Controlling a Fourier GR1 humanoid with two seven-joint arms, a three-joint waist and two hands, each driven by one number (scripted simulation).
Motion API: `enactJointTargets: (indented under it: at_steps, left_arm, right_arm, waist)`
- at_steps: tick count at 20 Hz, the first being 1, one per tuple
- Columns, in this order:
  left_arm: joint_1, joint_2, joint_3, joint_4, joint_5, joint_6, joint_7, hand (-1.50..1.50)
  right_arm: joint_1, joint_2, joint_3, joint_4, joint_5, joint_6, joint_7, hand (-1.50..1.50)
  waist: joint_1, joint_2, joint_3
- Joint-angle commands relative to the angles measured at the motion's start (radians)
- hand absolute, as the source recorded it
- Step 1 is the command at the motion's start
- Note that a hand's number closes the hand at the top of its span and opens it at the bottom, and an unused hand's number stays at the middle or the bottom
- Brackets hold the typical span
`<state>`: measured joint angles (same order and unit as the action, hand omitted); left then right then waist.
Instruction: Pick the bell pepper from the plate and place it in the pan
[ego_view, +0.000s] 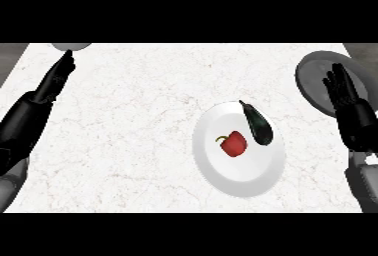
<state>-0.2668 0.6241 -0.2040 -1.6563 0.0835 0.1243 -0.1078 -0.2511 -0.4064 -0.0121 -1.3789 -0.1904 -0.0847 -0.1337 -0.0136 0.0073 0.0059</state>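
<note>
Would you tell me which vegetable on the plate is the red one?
The bell pepper, near the plate's middle; the eggplant beside it is dark.

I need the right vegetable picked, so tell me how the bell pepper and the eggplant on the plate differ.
The bell pepper is red; the eggplant is nearly black. The bell pepper is short and blocky, the eggplant long and slender. The bell pepper lies near the plate's middle, the eggplant toward its upper right rim. Both lie on the white plate, untouched by either hand.

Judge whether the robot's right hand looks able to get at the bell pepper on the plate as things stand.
Probably yes. The right hand is open over the pan, and nothing lies between it and the bell pepper. The eggplant beside it on the plate leaves it exposed.
</note>
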Motion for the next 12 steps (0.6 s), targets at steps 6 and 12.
enactJointTargets:
  at_steps: [6,12]
  left_arm:
    - [0.251,-0.299,0.048,0.212,0.26,0.137,0.195,0.0]
    - [0.337,-0.392,0.058,0.252,0.294,0.191,0.175,0.0]
  right_arm:
    - [-0.021,0.071,0.218,-0.092,-0.009,0.226,-0.064,1.5]
    - [0.258,0.068,0.334,-0.247,0.38,-0.075,-0.463,-1.5]
  waist:
    - [0.085,0.012,-0.013]
    - [-0.022,-0.018,-0.005]
